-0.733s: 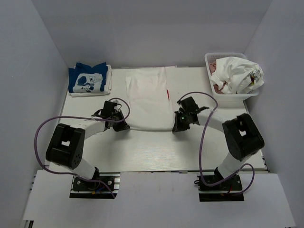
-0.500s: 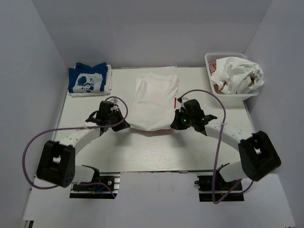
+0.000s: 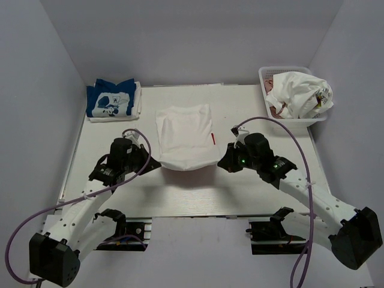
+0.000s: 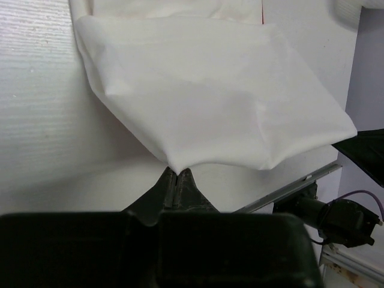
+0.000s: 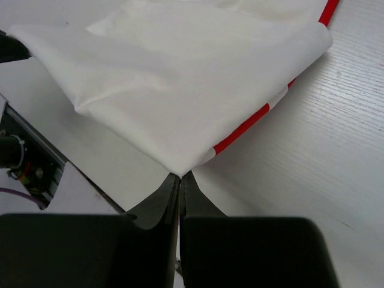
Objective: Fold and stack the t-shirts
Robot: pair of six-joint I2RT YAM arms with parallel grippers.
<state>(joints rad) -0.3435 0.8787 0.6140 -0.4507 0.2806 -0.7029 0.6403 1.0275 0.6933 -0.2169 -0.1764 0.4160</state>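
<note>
A white t-shirt (image 3: 185, 135) with a thin red edge lies in the middle of the table, its near edge lifted. My left gripper (image 3: 151, 161) is shut on its near left corner (image 4: 174, 163). My right gripper (image 3: 221, 161) is shut on its near right corner (image 5: 183, 170), where the red strip (image 5: 252, 123) shows. The cloth sags a little between the two. A folded blue t-shirt with a white graphic (image 3: 110, 99) lies on a white folded one at the far left. More crumpled white shirts (image 3: 300, 90) fill the basket.
The white lattice basket (image 3: 265, 74) stands at the far right corner. The folded stack sits at the far left corner. The table's near edge and metal rail (image 4: 300, 180) lie nearer the arms' bases than the held cloth. Grey walls close in three sides.
</note>
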